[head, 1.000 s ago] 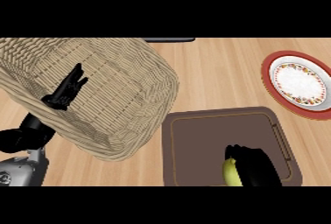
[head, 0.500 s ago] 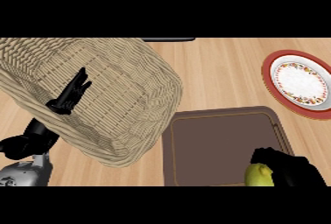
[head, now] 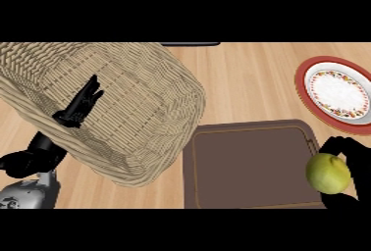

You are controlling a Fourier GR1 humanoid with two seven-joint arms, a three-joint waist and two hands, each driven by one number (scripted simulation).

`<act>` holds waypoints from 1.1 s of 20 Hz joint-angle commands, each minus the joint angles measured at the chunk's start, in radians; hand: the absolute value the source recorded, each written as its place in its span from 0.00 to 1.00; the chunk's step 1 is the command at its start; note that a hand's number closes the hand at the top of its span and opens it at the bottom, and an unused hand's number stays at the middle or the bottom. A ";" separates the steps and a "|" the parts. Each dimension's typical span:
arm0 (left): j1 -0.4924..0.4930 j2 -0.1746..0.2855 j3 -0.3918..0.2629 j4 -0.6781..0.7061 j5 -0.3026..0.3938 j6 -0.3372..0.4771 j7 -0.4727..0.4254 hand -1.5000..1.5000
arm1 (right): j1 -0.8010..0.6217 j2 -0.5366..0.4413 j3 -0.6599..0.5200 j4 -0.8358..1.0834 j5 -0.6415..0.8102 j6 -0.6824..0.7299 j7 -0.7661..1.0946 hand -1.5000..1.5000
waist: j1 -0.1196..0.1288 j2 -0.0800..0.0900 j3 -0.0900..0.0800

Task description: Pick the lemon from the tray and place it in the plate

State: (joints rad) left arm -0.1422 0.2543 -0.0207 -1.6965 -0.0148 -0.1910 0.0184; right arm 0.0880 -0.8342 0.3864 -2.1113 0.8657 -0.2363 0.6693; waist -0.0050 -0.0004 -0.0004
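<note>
**Lemon in hand, now at the tray's right rim**

Head view: the right hand [head: 352,149] has its fingers curled round the lemon [head: 328,172], which has moved from the lower middle of the tray [head: 246,169] out to its right rim. The pick looks done. The carry to the plate [head: 337,91], farther up the table, remains. The view's edge cuts off the hand, and the lemon's height is unclear. The left hand [head: 80,106] pokes open-fingered through the near side of the wicker basket [head: 138,88].
</note>
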 commanded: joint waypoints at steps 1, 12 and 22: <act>-0.040 -0.015 0.011 0.075 -0.011 -0.010 -0.054 0.50 | -0.056 0.026 -0.132 0.086 -0.103 0.017 -0.071 1.00 | 0.002 0.002 0.000; -0.055 -0.020 0.024 0.035 -0.008 -0.024 0.004 0.50 | -0.305 0.171 -0.329 0.663 -0.276 -0.108 -0.476 1.00 | 0.017 0.004 0.002; -0.016 -0.036 0.014 0.038 -0.037 -0.035 -0.063 0.50 | -0.606 0.194 -0.384 1.285 -0.169 -0.141 -0.687 1.00 | 0.036 0.009 0.001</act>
State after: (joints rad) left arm -0.1813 0.2395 0.0072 -1.6663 -0.0306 -0.2347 0.0071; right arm -0.4190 -0.6507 0.0092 -1.0349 0.6616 -0.3871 0.0243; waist 0.0243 0.0071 0.0007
